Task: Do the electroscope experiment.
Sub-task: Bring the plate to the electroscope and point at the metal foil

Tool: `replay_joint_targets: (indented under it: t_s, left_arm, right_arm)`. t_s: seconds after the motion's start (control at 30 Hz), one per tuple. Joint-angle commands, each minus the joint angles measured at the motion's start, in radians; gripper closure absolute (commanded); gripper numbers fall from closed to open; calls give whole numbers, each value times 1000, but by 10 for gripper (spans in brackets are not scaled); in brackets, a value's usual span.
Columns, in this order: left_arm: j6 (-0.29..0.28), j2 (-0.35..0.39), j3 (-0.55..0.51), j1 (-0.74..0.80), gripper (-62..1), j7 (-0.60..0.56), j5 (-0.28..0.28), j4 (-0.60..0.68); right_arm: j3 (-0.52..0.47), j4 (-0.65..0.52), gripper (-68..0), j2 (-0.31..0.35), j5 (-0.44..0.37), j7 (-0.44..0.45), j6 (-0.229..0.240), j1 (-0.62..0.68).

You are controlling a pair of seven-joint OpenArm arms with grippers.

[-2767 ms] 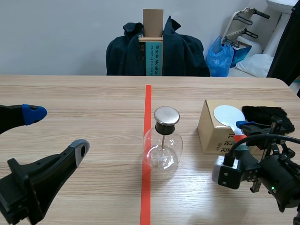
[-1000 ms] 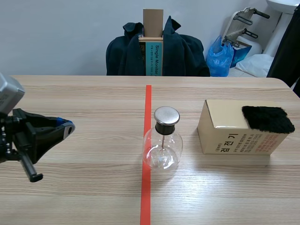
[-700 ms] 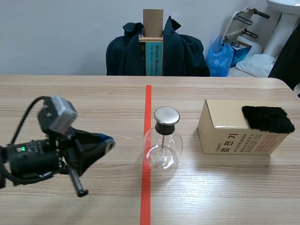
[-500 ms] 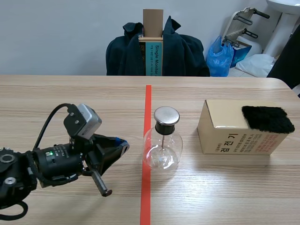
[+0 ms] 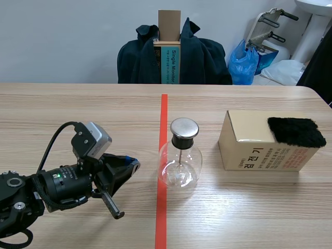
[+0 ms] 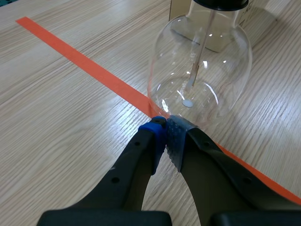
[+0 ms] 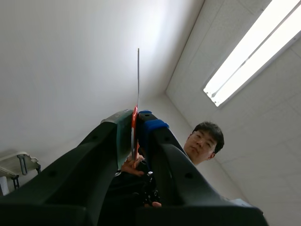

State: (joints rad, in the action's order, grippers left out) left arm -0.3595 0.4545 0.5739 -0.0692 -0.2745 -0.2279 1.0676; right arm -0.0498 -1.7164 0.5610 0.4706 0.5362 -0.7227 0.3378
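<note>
The electroscope, a round glass flask (image 5: 179, 167) with a metal cap (image 5: 184, 127) and a rod inside, stands on the red tape line at mid-table. My left gripper (image 5: 134, 163) lies low just left of the flask, shut on nothing. In the left wrist view its fingertips (image 6: 165, 127) meet right before the flask (image 6: 200, 61). A black fur pad (image 5: 295, 131) rests on a cardboard box (image 5: 259, 153) at the right. My right gripper (image 7: 135, 117) is raised out of the scene view, pointing at the ceiling and shut on a thin disc (image 7: 138, 80) seen edge-on.
A chair draped with a dark jacket (image 5: 202, 57) and an upright carton (image 5: 169, 46) stand beyond the far table edge. A blue bag (image 5: 244, 62) lies at the back right. A person (image 7: 204, 139) shows past the right gripper.
The right arm lifted the white disc off the box and left the scene. The left arm swung in from the left to the flask, then eased back slightly.
</note>
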Motion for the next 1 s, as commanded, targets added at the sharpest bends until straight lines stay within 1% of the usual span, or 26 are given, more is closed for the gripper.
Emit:
replay_joint_targets:
  t_s: [0.0,0.1,0.23,0.27,0.33,0.43,0.53,0.63,0.77,0.97]
  left_arm:
    - [-1,0,-12,-3,-19,-22,-10,23]
    - [-2,-4,-12,-3,-19,-22,-3,23]
    - [-2,-13,-12,-3,-19,-24,39,23]
    - [-2,-15,-12,-3,-19,-24,39,23]
    - [-2,-18,-12,-3,-19,-24,39,23]
    - [-2,-22,-12,-3,-19,-24,39,23]
    - [-2,-22,-12,-3,-19,-24,39,23]
    - [-2,-22,-12,-3,-19,-24,39,23]
    - [-2,-22,-12,-3,-19,-24,39,23]
    - [-2,-22,-12,-3,-19,-24,39,23]
  right_arm:
    - [21,-19,-9,-33,22,15,-18,-32]
    - [73,-17,-9,-90,111,12,-18,-39]
    - [138,10,-8,-150,240,-10,-18,-39]
    - [153,23,-8,-161,267,-17,-18,-39]
    - [180,56,-8,-184,325,-31,-18,-39]
    - [208,127,-8,-213,438,-57,-18,-39]
    - [225,209,-8,-227,531,-86,-18,-39]
    - [230,279,-8,-235,579,-100,-19,-39]
    - [230,348,-8,-235,618,-105,-22,-41]
    - [230,395,-8,-235,638,-103,-18,-42]
